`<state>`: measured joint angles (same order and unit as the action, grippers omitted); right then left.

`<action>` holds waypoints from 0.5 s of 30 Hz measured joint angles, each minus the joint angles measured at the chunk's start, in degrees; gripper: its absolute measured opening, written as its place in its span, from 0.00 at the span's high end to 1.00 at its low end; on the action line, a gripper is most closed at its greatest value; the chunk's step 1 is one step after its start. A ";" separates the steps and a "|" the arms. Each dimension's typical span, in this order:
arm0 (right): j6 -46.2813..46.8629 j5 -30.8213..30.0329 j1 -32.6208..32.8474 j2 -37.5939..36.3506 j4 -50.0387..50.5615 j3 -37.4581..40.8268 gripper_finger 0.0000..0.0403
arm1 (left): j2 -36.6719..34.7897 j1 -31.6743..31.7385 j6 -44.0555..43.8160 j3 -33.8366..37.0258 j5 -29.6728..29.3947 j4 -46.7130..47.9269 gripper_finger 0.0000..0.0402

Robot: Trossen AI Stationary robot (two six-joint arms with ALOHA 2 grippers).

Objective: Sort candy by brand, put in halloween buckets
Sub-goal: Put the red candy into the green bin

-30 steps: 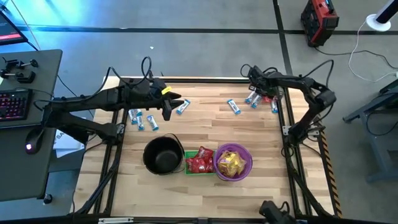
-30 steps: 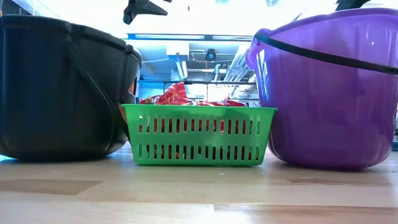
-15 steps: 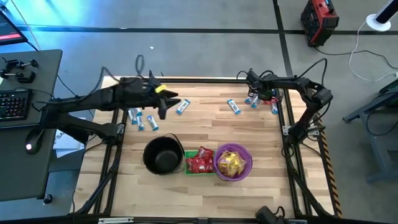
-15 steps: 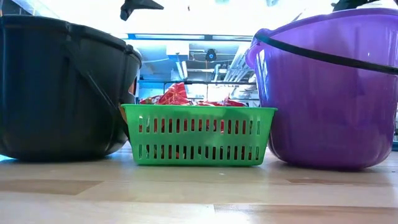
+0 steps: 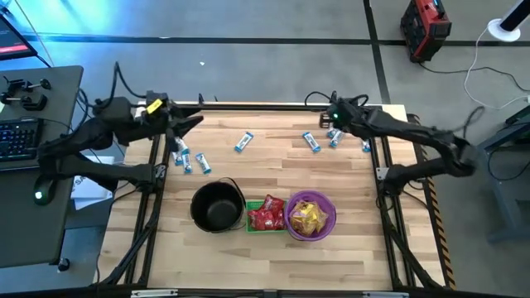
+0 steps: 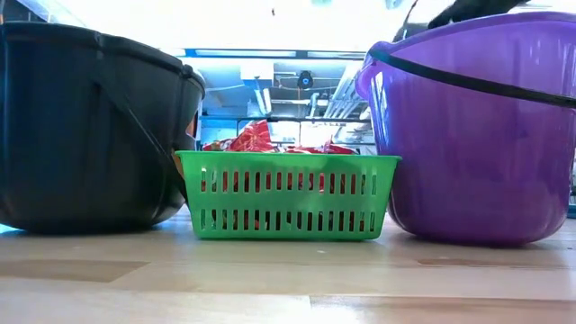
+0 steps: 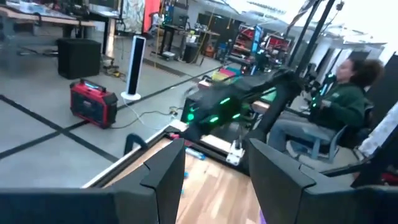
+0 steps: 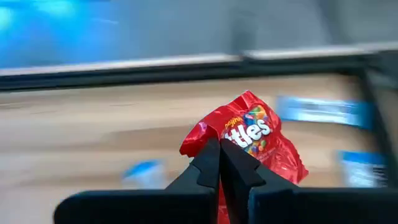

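My right gripper (image 8: 219, 163) is shut on a red candy pack (image 8: 258, 140). In the high view it (image 5: 331, 116) hovers over the table's far right part. Several blue-and-white candies (image 5: 243, 142) (image 5: 311, 142) (image 5: 190, 159) lie flat on the wood. My left gripper (image 5: 189, 124) is open and holds nothing, drawn back over the far left edge; its fingers (image 7: 163, 174) point level across the table. The black pail (image 5: 217, 205), the green basket (image 5: 251, 225) with red candy and the purple bucket (image 5: 330, 222) with yellow candy stand in a row near the front. My right gripper pinches the red pack at its crumpled near edge (image 8: 208, 140), between the two fingertips (image 8: 235, 167). The fingers slant down and away from the wrist. The pack sticks out past the fingertips, tilted, and looks clear of the table.
The table's metal frame rails (image 5: 377, 165) run along both sides. The three containers fill the low view's front (image 6: 286, 193). A person (image 7: 339, 102) sits beyond the table's right side. A keyboard and desk (image 5: 21, 136) are left of the table.
My left gripper has pulled back from the table's middle toward its left edge and risen, still open. My right arm has swung and lifted, its gripper tipping from pointing down to a slant, and now sits a little farther left over the far right part of the table.
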<state>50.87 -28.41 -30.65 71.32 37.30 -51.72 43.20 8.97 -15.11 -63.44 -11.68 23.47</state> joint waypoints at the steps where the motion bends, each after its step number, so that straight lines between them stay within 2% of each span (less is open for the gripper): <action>1: -0.62 2.35 2.68 -1.69 -2.32 -0.03 1.00 | -0.30 0.00 0.24 0.00 -0.15 0.82 0.59; 4: -0.65 9.92 12.10 -4.16 -11.13 -0.07 1.00 | -0.40 0.00 0.28 0.00 -0.91 2.53 0.59; 6: 0.05 12.65 19.16 -4.11 -18.04 -0.07 1.00 | 0.01 0.00 0.28 0.00 -0.91 2.72 0.59; 11: -0.68 15.95 34.99 0.72 -34.25 -0.07 1.00 | 1.57 0.00 0.32 0.00 -0.90 2.69 0.59; 15: -1.93 17.55 42.87 5.83 -43.08 -0.09 1.00 | 2.76 0.00 0.32 0.00 -0.61 2.80 0.59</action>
<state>48.94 -10.86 12.22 77.16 -5.78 -51.81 45.96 8.97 -14.79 -63.44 -12.29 26.27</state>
